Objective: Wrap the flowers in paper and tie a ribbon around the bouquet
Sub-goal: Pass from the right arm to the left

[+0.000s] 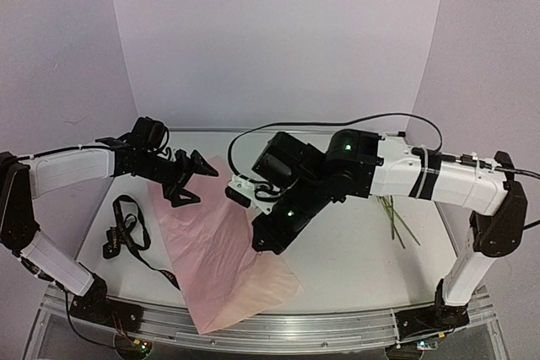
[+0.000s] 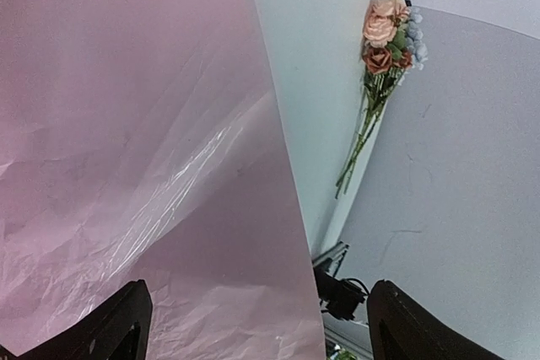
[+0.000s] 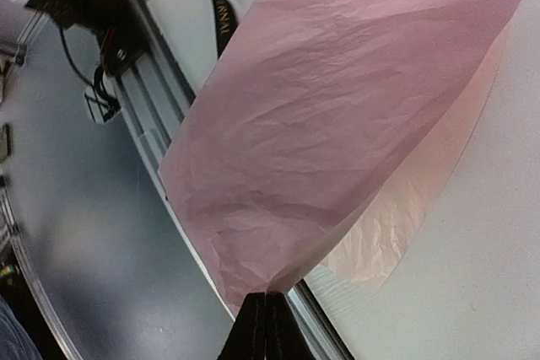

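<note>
A large thin sheet of pale pink wrapping paper (image 1: 215, 267) is lying across the middle of the white table (image 1: 354, 267). A long narrow black fabric ribbon (image 1: 126, 229) is lying just left of it, and a small bunch of mixed flowers (image 2: 384, 48) is lying to the right (well apart).

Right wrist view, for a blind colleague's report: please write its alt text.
The right pincer, shut, pinches an edge of the pale pink paper, holding it up as a loose fold above the white table. Black ribbon with gold lettering shows at the top.
</note>
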Robot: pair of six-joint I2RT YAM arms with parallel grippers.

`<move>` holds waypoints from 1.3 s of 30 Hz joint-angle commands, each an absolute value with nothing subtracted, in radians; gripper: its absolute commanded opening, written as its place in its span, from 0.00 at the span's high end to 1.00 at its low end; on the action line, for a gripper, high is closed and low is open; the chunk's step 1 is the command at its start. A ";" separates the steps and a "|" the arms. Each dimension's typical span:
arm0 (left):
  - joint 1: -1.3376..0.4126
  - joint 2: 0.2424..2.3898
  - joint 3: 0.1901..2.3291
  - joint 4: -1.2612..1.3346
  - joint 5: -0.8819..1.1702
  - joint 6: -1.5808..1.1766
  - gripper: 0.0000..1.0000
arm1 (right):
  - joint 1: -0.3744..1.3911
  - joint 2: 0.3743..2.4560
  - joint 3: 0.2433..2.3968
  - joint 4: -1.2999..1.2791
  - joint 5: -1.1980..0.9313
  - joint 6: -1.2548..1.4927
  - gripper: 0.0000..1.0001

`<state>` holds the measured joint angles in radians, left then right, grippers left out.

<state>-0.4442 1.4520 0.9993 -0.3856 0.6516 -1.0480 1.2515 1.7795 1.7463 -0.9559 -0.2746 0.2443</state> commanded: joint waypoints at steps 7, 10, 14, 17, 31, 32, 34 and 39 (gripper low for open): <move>-0.476 1.565 1.256 -0.678 0.743 -0.942 0.10 | 1.323 1.889 1.975 -1.184 -0.247 0.009 1.00; -0.526 1.595 1.266 -0.674 0.735 -0.938 0.10 | 1.330 1.892 1.992 -1.196 -0.246 -0.037 1.00; -0.578 1.622 1.302 -0.738 0.658 -0.884 0.11 | 1.339 1.900 2.015 -1.239 -0.260 -0.065 1.00; -0.606 1.639 1.323 -0.779 0.618 -0.862 0.12 | 1.356 1.903 2.022 -1.262 -0.260 -0.095 1.00; -0.722 1.714 1.403 -0.850 0.586 -0.768 0.31 | 1.378 1.933 2.073 -1.351 -0.273 -0.178 1.00; -0.728 1.717 1.402 -0.851 0.584 -0.766 0.34 | 1.378 1.934 2.074 -1.354 -0.270 -0.181 1.00; -0.735 1.721 1.397 -0.851 0.579 -0.766 0.44 | 1.378 1.935 2.075 -1.357 -0.266 -0.185 1.00; -0.738 1.713 1.382 -0.842 0.570 -0.773 0.76 | 1.378 1.939 2.075 -1.358 -0.250 -0.185 1.00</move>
<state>-0.7378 1.7197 1.3621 -0.8379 0.5925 -0.7818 1.3762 1.9316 2.0357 -1.3313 -0.2666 -0.1679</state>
